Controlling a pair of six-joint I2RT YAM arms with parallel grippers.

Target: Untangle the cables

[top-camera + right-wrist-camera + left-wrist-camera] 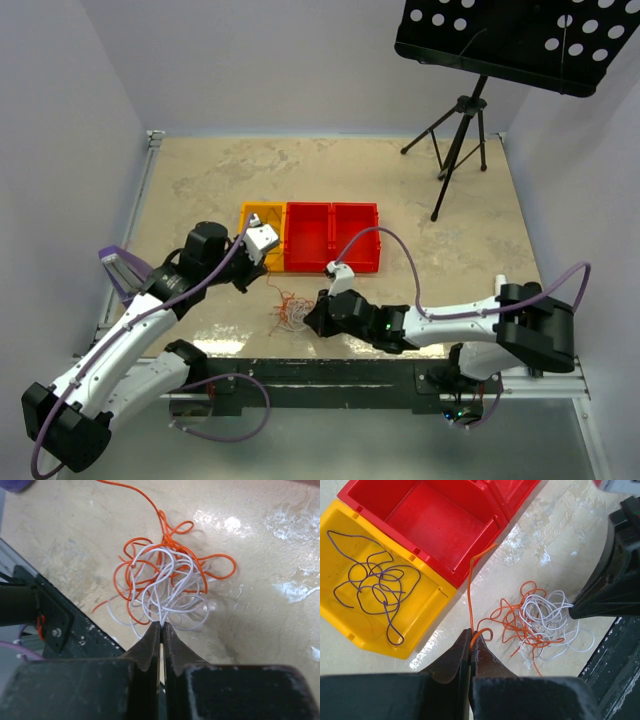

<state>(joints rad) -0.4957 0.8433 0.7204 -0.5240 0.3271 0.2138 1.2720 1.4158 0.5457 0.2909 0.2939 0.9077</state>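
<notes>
At the surface's [200,180] near edge the cables [290,312] lie tangled, and the right arm's jaws are pinched shut on a white strand [159,605]. Farther in, the left arm's jaws clamp an orange strand [470,595] beside the yellow bin [427,605].

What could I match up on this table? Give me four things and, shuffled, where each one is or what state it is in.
Things:
1. orange cable
2. white cable
3. purple cable
4. middle bin

Places or states:
A. lying loose in the yellow bin
B. pinched by the right gripper
C. red, nothing inside
D. pinched by the left gripper

Pairs: 1-D, 2-B, 3-A, 4-C
</notes>
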